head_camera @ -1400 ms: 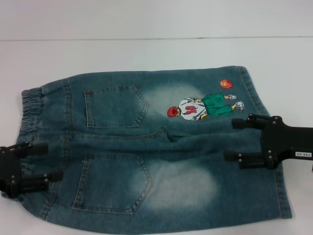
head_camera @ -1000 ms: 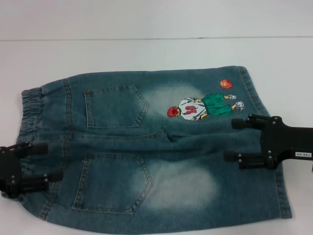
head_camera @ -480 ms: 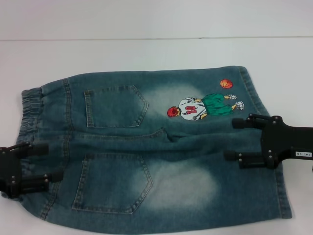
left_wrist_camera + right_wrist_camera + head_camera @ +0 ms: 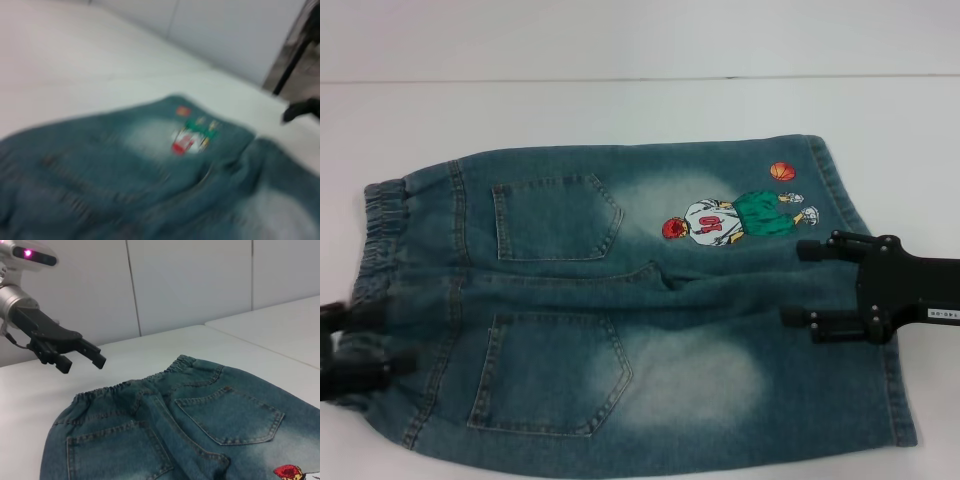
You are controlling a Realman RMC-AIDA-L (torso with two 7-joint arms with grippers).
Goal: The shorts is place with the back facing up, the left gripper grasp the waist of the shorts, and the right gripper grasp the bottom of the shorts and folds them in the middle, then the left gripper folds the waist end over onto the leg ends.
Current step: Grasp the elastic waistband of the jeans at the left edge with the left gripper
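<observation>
- Nearest you in the head view, the shorts (image 4: 630,310) lie flat on the white table (image 4: 620,110), back side up — both back pockets show, with pale bleached patches beside them.
- At your left edge, the left gripper (image 4: 355,342) sits over the near part of the waist (image 4: 382,235). It is smeared there, but the right wrist view shows it plainly (image 4: 82,358): fingers spread apart, nothing between them, raised off the fabric just beside the elastic band.
- On your right, the right gripper (image 4: 802,282) reaches in over the leg ends (image 4: 900,400), its two fingers parted with denim showing in the gap — gripping nothing. A small white label (image 4: 940,314) sits on its arm.
- Farther back on the far leg, you can see the embroidered basketball player (image 4: 735,220) and the orange ball (image 4: 782,171) close to the hem.
- The waist band runs along the left side, gathered and ruched; the leg hems lie straight along the right.
- Beyond the shorts, bare tabletop runs back to a seam, with more white tabletop beyond it.
</observation>
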